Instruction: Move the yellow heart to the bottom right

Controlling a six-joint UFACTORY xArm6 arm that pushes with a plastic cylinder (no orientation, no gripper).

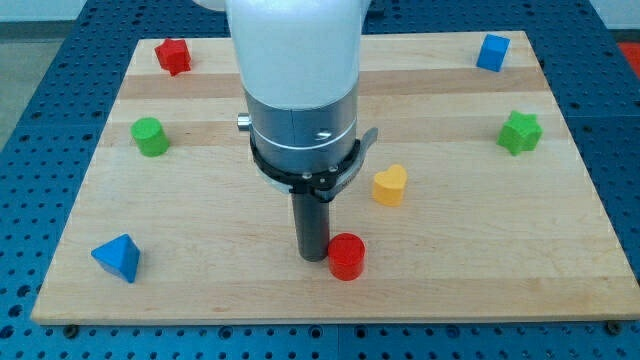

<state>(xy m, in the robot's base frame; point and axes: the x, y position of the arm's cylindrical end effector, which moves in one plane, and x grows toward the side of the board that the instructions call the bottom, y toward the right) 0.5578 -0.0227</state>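
Note:
The yellow heart [390, 185] lies on the wooden board [480, 260] a little right of the middle. My rod comes down from the white and grey arm at the view's centre. My tip [313, 256] rests on the board below and left of the heart, well apart from it. A red cylinder [347, 257] stands right beside my tip on its right, touching or nearly touching it.
A red block [173, 56] is at the top left, a green cylinder [151, 136] at the left, a blue pyramid-like block [118, 257] at the bottom left. A blue cube [492, 52] is at the top right, a green star-like block [520, 132] at the right.

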